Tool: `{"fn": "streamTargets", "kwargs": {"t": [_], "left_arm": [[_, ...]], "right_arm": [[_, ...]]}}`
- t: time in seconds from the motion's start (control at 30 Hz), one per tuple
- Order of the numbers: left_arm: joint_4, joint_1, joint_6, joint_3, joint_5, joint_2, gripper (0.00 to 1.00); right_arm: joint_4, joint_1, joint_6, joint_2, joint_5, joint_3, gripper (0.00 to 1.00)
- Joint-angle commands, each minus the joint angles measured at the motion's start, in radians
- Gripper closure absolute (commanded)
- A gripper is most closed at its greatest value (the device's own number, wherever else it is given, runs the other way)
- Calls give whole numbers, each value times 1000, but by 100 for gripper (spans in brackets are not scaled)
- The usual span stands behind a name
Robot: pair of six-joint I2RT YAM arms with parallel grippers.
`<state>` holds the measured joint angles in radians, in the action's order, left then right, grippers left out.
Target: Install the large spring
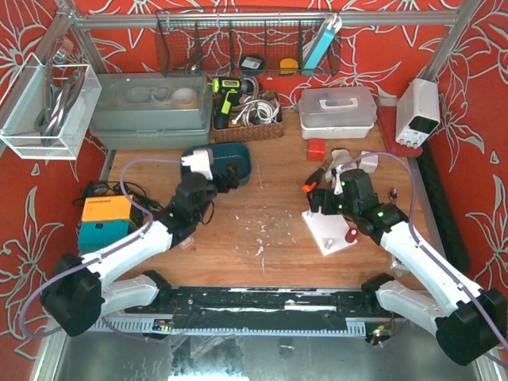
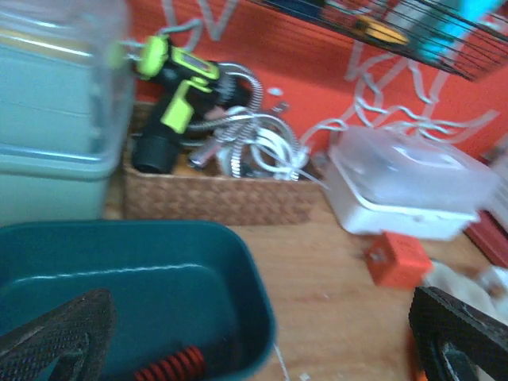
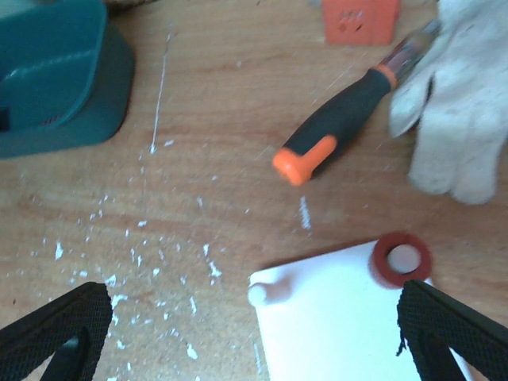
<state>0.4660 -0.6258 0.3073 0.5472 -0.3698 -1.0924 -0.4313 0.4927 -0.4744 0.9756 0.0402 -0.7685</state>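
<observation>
A red coil spring point(image 2: 171, 367) lies inside the teal bin point(image 2: 246, 270), at its near right corner. My left gripper point(image 2: 254, 353) is open and empty, hovering at the bin's right rim; it also shows in the top view point(image 1: 228, 176). The white peg board point(image 3: 349, 325) carries a bare white peg point(image 3: 259, 294) and a red spring seated on another peg point(image 3: 402, 259). My right gripper point(image 3: 254, 341) is open and empty well above the board's far edge; the top view shows it too point(image 1: 327, 198). In the top view the board point(image 1: 333, 232) is right of centre.
A screwdriver with a black and orange handle point(image 3: 337, 123), a white glove point(image 3: 456, 119) and a small orange block point(image 3: 359, 17) lie beyond the board. A wicker basket with a drill point(image 2: 214, 190) and a white lidded box point(image 2: 405, 190) stand at the back. White chips litter the wood.
</observation>
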Motion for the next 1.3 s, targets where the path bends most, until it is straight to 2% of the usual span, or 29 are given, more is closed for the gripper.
{"fn": "streamTargets", "kwargs": {"t": [0.0,0.03,0.17,0.27,0.33,0.5,0.67,0.83,0.9,1.03,1.13,1.27], "left_arm": [[-324,113,179,135,-37,-68,0],[-347,134,166,154,-4,-85,0],[-390,150,-40,232,152,-124,1],[-491,154,-130,317,166,-150,4],[-528,163,-155,355,169,-156,8],[-561,177,-206,409,283,-146,10],[-600,196,-285,453,287,-188,16],[-546,236,-331,487,374,-249,22],[-545,262,-300,521,407,-286,24],[-567,268,-121,569,303,-352,25],[-598,269,15,583,283,-375,25],[-746,270,185,643,250,-403,27]], "right_arm": [[74,48,-31,-15,79,65,1],[81,59,-32,-13,75,68,1],[63,88,20,0,74,45,1],[11,89,58,-4,61,30,1],[-4,88,62,-12,71,28,1],[-27,88,16,-54,53,24,1],[-99,88,15,-108,-17,-11,1],[-56,88,106,-179,22,17,1],[-55,89,107,-198,-12,22,1],[-69,88,32,-240,-53,45,1],[-47,88,-32,-285,6,73,2],[-194,87,-70,-329,-45,18,2]]}}
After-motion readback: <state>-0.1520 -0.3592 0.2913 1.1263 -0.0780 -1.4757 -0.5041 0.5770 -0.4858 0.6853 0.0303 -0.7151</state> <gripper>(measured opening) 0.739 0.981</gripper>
